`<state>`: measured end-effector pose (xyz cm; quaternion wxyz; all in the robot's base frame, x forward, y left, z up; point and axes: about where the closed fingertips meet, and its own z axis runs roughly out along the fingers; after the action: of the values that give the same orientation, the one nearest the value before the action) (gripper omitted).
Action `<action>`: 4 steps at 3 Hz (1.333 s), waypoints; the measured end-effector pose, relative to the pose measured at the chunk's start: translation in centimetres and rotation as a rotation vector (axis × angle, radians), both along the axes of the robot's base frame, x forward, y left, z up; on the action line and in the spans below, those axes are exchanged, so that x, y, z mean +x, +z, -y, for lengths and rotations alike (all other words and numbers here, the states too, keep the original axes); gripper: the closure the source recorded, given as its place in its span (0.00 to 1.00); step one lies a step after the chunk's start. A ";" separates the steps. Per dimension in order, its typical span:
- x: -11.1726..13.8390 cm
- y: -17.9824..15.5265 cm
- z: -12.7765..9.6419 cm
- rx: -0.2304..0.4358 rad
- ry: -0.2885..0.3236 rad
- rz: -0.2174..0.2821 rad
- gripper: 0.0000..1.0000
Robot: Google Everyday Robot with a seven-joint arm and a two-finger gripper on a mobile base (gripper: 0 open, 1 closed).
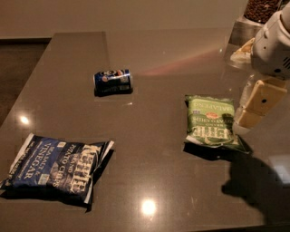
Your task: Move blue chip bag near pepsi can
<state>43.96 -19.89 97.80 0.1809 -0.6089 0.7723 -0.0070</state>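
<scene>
Blue chip bag (56,170) lies flat near the worktop's (158,181) near-left corner, long axis roughly left-right, pepsi can (113,81) farther back. Claw (253,106) hangs by the right edge, so the bag's well off to its left. Can't tell if it's released or clenched.

A green chip bag (210,122) lies flat on the grey table (154,176), a dark-filled container (259,10) behind it.

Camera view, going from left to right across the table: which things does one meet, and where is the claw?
blue chip bag → pepsi can → green chip bag → claw, hanging at the right edge beside the green chip bag.
</scene>
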 end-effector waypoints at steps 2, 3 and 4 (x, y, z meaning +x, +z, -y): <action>-1.1 -0.7 -9.0 0.163 0.135 -0.025 0.00; -2.5 -2.2 -14.7 0.188 0.197 -0.050 0.00; -4.0 -3.6 -20.1 0.201 0.258 -0.082 0.00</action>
<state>39.96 0.18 94.19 0.2086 -0.6817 0.6912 0.1186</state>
